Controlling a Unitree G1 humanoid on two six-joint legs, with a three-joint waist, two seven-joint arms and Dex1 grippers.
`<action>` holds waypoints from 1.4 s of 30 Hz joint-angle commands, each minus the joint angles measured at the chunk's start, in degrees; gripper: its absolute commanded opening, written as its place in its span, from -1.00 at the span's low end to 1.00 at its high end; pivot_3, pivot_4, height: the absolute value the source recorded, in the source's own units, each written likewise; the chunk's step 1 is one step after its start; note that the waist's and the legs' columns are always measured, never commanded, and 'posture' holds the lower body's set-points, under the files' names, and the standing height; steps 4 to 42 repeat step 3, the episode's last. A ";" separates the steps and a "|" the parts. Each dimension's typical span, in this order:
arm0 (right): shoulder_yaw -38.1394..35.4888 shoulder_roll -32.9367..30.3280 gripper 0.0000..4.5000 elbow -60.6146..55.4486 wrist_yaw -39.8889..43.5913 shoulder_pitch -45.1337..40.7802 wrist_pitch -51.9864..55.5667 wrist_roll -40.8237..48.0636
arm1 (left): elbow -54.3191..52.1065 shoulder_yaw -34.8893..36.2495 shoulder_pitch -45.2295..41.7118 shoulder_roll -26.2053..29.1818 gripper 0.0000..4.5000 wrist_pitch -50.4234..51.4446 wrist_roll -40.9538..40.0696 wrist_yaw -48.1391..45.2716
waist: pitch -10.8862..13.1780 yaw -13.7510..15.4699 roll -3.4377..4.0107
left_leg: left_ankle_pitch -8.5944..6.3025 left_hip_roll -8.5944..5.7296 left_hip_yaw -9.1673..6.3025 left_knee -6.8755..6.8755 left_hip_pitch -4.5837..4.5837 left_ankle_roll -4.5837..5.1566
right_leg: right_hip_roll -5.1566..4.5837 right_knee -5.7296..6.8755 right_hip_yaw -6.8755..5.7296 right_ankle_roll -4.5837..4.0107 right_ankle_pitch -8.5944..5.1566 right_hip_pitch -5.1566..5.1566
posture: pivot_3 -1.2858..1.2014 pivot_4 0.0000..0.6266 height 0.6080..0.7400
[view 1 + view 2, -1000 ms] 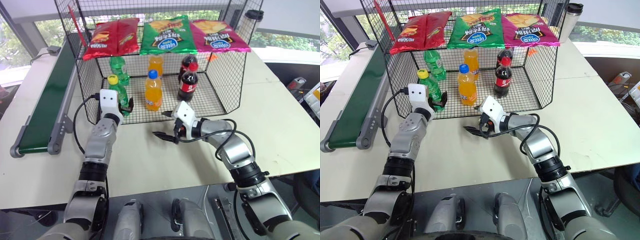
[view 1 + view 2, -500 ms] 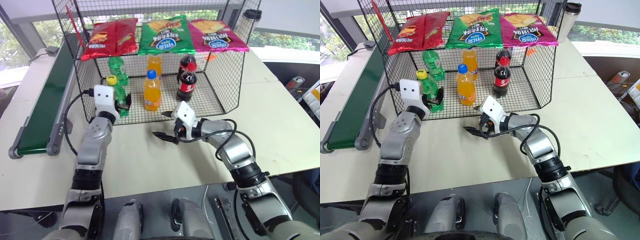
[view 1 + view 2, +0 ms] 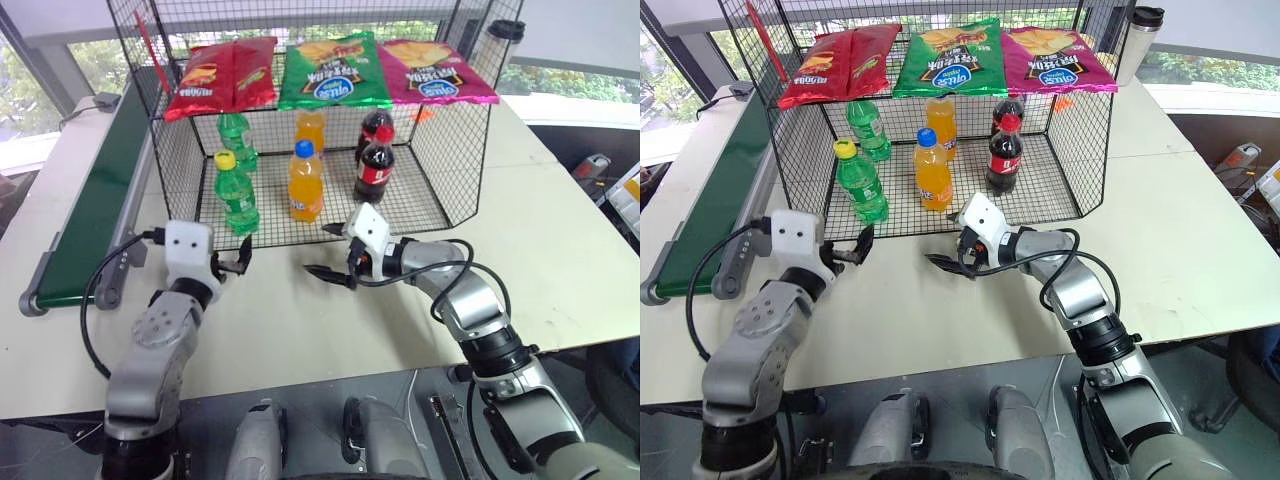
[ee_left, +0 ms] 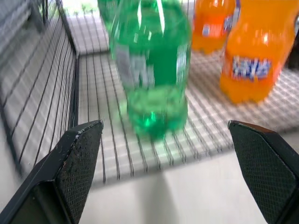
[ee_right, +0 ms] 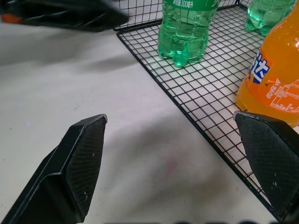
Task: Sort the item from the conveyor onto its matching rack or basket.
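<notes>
In the left eye view, the item [image 3: 236,191], a green bottle with a yellow cap, is seen standing upright on the mesh floor of the wire cage [image 3: 440,170], at its front left corner, just ahead of a second green bottle [image 3: 238,136]. The left tool [image 3: 240,262] is held over the table [image 3: 290,320] just outside the cage's open front, with its fingers spread wide and nothing between them. The right tool [image 3: 335,252] is also spread wide and empty, held low over the table near the cage's front edge. The conveyor [image 3: 85,210] is seen along the left side with no item on its visible part.

In the right eye view the same layout is shown: the item is apart from both tools, beside the orange bottle [image 3: 931,170].

In the left wrist view, the item is seen between and beyond the two open fingers [image 4: 74,158], clear of them.

In the right wrist view, the item is seen upright on the mesh, well past the open fingers [image 5: 79,158].

The placing step is judged done, and the release is complete. For the next move, both tools are best kept clear of the cage and a fresh item awaited on the conveyor.
</notes>
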 commanded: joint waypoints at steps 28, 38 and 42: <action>-0.86 0.12 1.00 -1.79 0.54 -0.40 -1.10 0.82 | -4.38 1.32 2.24 -0.54 0.98 1.26 -1.62 -0.18 | 0.00 0.06 0.00 | 0.00 -0.01 0.00 0.01 0.00 0.00 | 0.00 0.00 0.00 0.00 0.00 0.01 | 0.03 -0.52 1.00; -0.86 0.12 1.00 -1.79 0.54 -0.40 -1.10 0.82 | -4.38 1.32 2.24 -0.54 0.98 1.26 -1.62 -0.18 | 0.00 0.06 0.00 | 0.00 -0.01 0.00 0.01 0.00 0.00 | 0.00 0.00 0.00 0.00 0.00 0.01 | 0.03 -0.52 1.00; -0.86 0.12 1.00 -1.79 0.54 -0.40 -1.10 0.82 | -4.38 1.32 2.24 -0.54 0.98 1.26 -1.62 -0.18 | 0.00 0.06 0.00 | 0.00 -0.01 0.00 0.01 0.00 0.00 | 0.00 0.00 0.00 0.00 0.00 0.01 | 0.03 -0.52 1.00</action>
